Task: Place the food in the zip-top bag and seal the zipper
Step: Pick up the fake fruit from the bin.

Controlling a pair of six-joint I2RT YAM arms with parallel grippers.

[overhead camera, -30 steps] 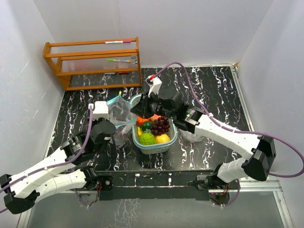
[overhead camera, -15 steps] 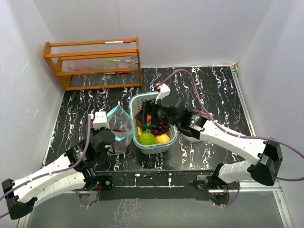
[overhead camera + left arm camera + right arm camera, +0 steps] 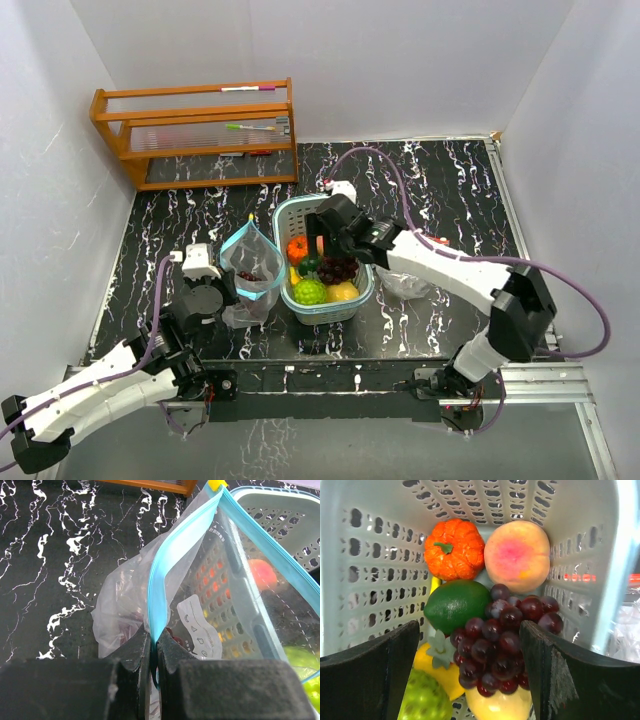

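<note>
Pinching the rim of the bag (image 3: 120, 605), the left gripper (image 3: 154, 647) sits beside the basket (image 3: 370, 565), the right gripper (image 3: 470, 650) spread over the food (image 3: 455, 605).

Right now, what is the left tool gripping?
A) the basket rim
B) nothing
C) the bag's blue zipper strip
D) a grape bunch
C: in the left wrist view, the left tool is shut on the blue zipper strip at the mouth of the bag.
</note>
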